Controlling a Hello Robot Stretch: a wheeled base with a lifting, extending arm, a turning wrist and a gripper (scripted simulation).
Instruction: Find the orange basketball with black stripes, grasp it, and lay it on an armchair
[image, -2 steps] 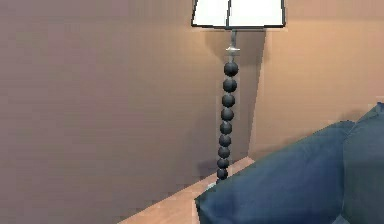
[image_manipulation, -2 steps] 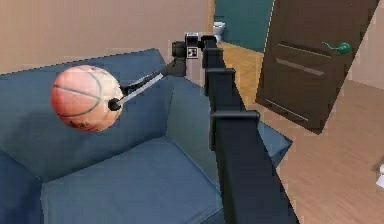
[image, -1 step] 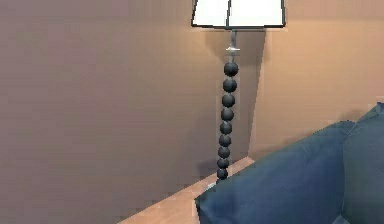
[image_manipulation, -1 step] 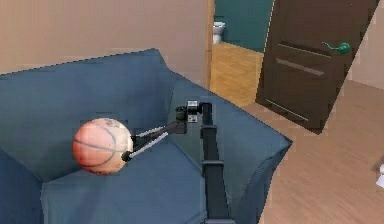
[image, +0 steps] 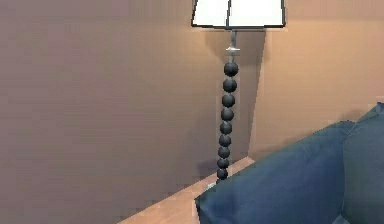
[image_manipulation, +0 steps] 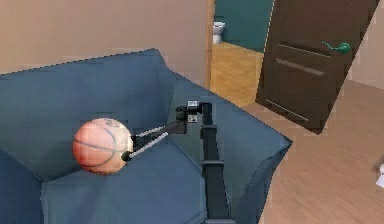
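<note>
Arm side view: arm (image_manipulation: 211, 172) rises as a dark bar over the armchair's right-hand armrest, to the right of its seat cushion. The gripper (image_manipulation: 130, 146) sits at the inner side of that armrest, thin fingers (image_manipulation: 150, 132) pointing toward the view's left. The basketball (image_manipulation: 98, 146) is pale orange with thin dark lines, right at the fingertips and over the seat in front of the armchair's backrest. Key relation: ball lies straight off the finger ends, along the line they point, no sideways offset visible. It's round, so no long axis to line up. Jaw state cannot be told here. Also cannot tell whether the gripper holds the ball or it already rests on the cushion, since blue upholstery is behind and under it. Judgement: task is at the laying-down step. The ball is already within the armchair's footprint, so what's left is letting it settle on the seat without rolling off the front. Beyond the armchair's far arm: wood floor (image_manipulation: 330, 165), dark brown door (image_manipulation: 305, 60), doorway (image_manipulation: 240, 25) beside it. Forward view: the armchair's corner (image: 290, 180) low at right, floor lamp (image: 228, 110) with beaded dark stem and white shade just behind it, plain wall (image: 90, 90) beyond.
</note>
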